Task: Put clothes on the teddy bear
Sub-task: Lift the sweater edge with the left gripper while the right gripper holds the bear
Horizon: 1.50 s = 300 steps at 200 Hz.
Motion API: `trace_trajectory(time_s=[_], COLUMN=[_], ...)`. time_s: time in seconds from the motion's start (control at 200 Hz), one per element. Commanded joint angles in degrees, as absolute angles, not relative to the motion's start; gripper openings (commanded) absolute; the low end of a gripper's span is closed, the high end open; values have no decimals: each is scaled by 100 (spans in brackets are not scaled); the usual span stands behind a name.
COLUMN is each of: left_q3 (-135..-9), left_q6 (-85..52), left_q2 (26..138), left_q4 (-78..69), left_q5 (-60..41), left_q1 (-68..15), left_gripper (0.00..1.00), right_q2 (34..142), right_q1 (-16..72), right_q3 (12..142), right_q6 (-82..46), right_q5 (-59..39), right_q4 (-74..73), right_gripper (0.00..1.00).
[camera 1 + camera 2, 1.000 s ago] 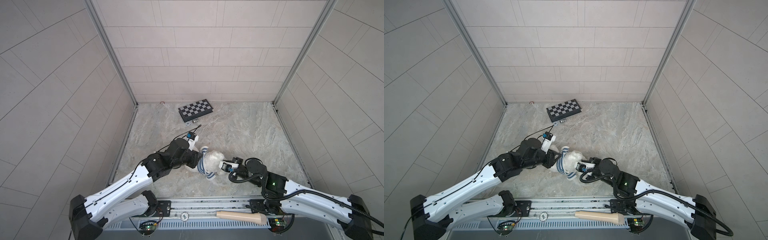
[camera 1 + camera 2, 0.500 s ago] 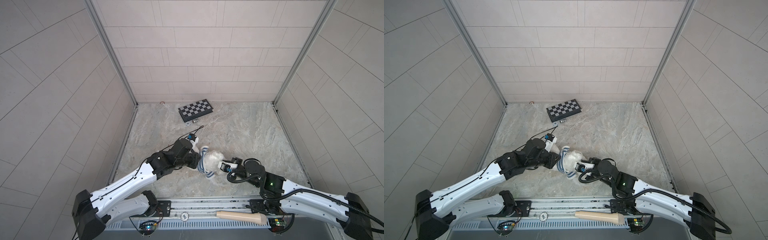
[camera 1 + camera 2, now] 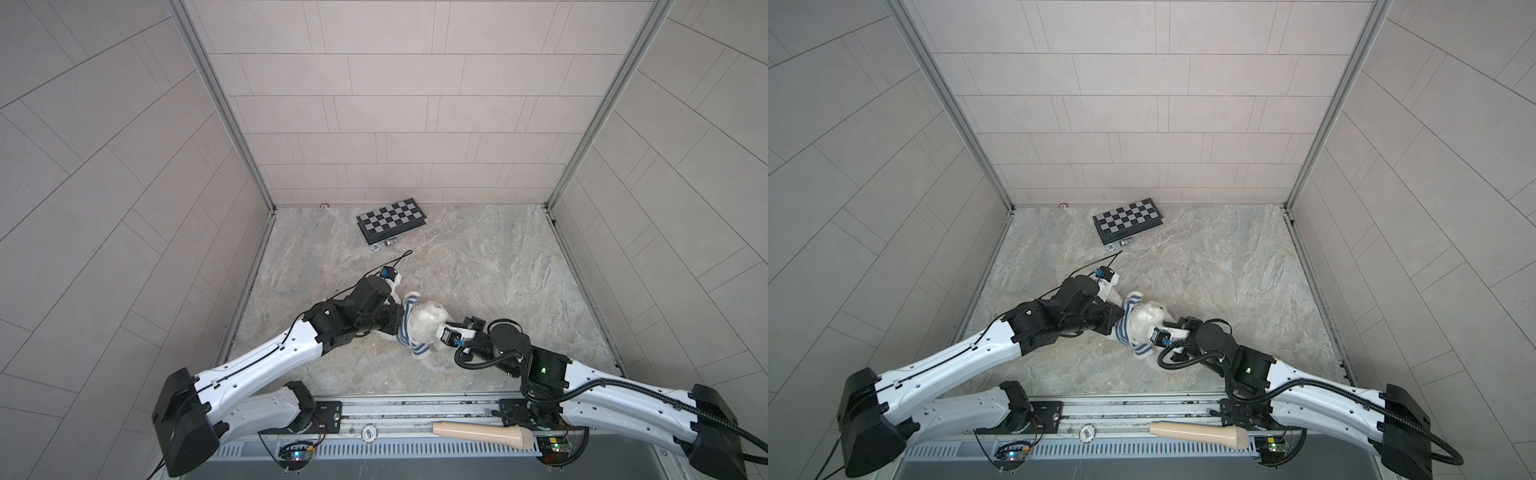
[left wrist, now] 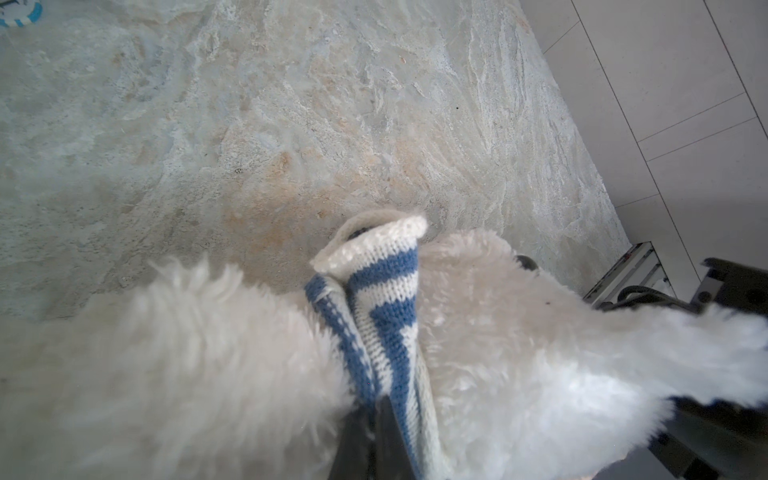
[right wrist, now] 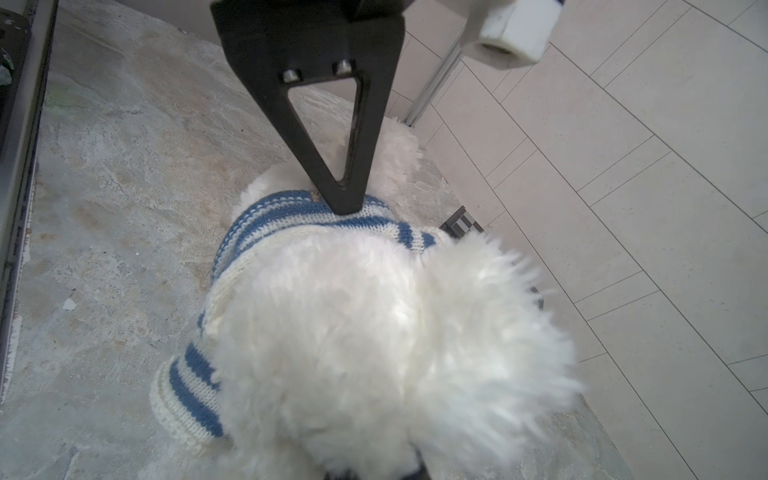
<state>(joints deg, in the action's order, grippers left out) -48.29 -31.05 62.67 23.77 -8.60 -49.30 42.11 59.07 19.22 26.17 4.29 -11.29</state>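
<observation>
The fluffy white teddy bear lies on the stone floor between my two arms, seen in both top views. A blue-and-white striped shirt sits bunched round its body, just behind the head, with both sleeves sticking out empty. My left gripper is shut on a fold of the shirt; its fingertip presses on the stripes. My right gripper is at the bear's head, shut in the fur, its jaws buried under the fluff in the right wrist view.
A small checkerboard lies near the back wall with two small metal pieces in front of it. A beige handle-shaped piece rests on the front rail. A blue-and-white disc lies on the floor. Tiled walls close three sides.
My left gripper has closed on the shirt fabric, and the left arm has shifted slightly towards the bear. The right arm and the bear have barely moved.
</observation>
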Motion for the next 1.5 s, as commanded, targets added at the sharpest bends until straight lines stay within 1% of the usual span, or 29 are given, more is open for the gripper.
trace_trajectory(time_s=[0.0,0.155,0.235,0.335,0.506,0.631,0.746,0.861,0.916,0.941,1.101,1.146,1.216,1.357,1.417,1.497], left_q3=[-4746,-4719,-4651,-4601,-4569,-4289,-3975,-3761,-3708,-3693,-3699,-3636,-3584,-3518,-3528,-3505], left_q6=[-3133,-3129,-3147,-3151,-3125,-3294,-3483,-3645,-3682,-3683,-3571,-3560,-3521,-3495,-3409,-3303], left_q2=[6233,6017,5785,5554,5423,5251,5056,4928,4867,4837,4720,4741,4909,5054,5013,4861], left_q4=[2197,2206,2134,1996,1919,1746,1608,1497,1479,1483,1627,1515,1218,871,827,758], left_q5=[-879,-712,-787,-1032,-952,-886,-789,-660,-569,-515,-187,-287,-796,-1420,-1668,-1981], left_q1=[-4948,-4810,-4458,-3979,-3558,-3197,-3001,-2918,-2920,-2743,-2737,-2742,-2742,-2777,-2776,-2777], left_gripper=[0,0,0,0,0,0,0,0,0,0,0,0,0,0,8,24], right_q2=[4076,4113,4052,3834,3655,3540,3417,3343,3339,3339,3317,3313,3400,3602,3628,3742], right_q1=[5959,5993,6033,6080,6226,6258,6258,6258,6258,6258,6258,6258,6258,6258,6258,6249], right_q3=[1922,1930,1888,1790,1716,1669,1599,1571,1573,1580,1556,1530,1578,1670,1678,1735], right_q6=[2710,2674,2659,2642,2724,2594,2477,2455,2457,2453,2435,2417,2419,2430,2374,2255], right_q5=[532,875,1059,1009,1144,1512,1735,1724,1716,1715,1676,1656,1644,1640,1629,1713], right_q4=[-1425,-1367,-1326,-1336,-1291,-1405,-1552,-1577,-1558,-1543,-1558,-1651,-1652,-1691,-1714,-1709], right_gripper=[0,0,0,0,0,0,0,0,0,0,0,0,0,0,0,0])
